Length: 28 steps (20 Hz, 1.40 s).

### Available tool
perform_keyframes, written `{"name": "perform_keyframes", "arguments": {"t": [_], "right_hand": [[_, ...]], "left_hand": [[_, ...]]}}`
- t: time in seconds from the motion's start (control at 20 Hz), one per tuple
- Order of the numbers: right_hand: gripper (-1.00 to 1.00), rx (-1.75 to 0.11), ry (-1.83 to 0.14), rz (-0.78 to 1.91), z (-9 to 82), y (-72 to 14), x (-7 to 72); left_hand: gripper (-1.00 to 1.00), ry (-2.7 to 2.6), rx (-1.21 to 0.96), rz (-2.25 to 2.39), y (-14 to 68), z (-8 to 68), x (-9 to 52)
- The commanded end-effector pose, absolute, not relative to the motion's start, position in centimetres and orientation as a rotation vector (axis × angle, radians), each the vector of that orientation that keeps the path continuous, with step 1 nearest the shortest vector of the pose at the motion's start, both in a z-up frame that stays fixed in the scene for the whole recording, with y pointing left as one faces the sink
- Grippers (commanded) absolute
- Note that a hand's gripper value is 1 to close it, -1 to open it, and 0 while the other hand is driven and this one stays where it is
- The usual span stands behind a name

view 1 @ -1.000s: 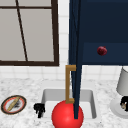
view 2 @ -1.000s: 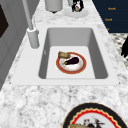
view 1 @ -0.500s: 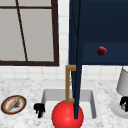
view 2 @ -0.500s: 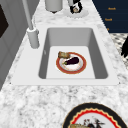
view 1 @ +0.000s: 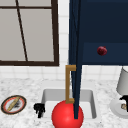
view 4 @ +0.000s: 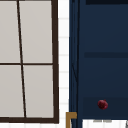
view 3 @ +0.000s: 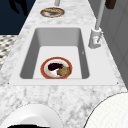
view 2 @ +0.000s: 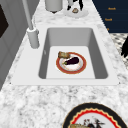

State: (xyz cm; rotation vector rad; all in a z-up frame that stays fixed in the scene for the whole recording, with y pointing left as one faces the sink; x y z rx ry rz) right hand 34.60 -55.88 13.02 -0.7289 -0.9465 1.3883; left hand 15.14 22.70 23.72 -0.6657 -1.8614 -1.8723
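Cabinet door (view 1: 76, 62) of the dark wall cabinet, swung open edge-on above the sink (view 2: 100, 60).
Left hand (view 1: 39, 109) hovers in front of the counter, clear of the sink, fingers curled downward, holding nothing; right hand (view 1: 125, 102) is over a white plate (view 1: 117, 108), its pose indiscernible.

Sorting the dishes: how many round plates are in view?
3: a red-rimmed plate with food in the sink basin, a black-rimmed patterned plate on the left counter, and a white plate on the right counter. Others may be hidden.
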Motion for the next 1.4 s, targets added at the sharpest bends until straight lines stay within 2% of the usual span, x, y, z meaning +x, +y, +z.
{"name": "perform_keyframes", "arguments": {"t": [0.0, 0.1, 0.25, 0.6, 0.9, 1.35], "right_hand": [[-1.00, -0.733, -0.943, 1.391, 13.3, -55.8, 34.6], [-1.00, -0.817, -0.910, 1.395, 15.4, -54.6, 34.3], [-1.00, -0.833, -0.882, 1.481, 15.9, -53.6, 33.5], [-1.00, -0.948, -0.836, 1.480, 18.1, -51.2, 31.3], [-1.00, -0.983, -0.860, 1.375, 18.3, -49.8, 28.0], [-1.00, -1.062, -0.776, 1.289, 19.5, -47.5, 27.2]], "left_hand": [[0.00, -1.861, -0.666, -1.872, 22.7, 23.7, 15.1], [0.00, -1.861, -0.666, -1.872, 22.7, 23.7, 15.1], [0.00, -1.861, -0.666, -1.872, 22.7, 23.7, 15.1], [0.00, -1.861, -0.666, -1.872, 22.7, 23.7, 15.1], [0.00, -1.861, -0.666, -1.872, 22.7, 23.7, 15.1], [0.00, -1.861, -0.666, -1.872, 22.7, 23.7, 15.1]]}}
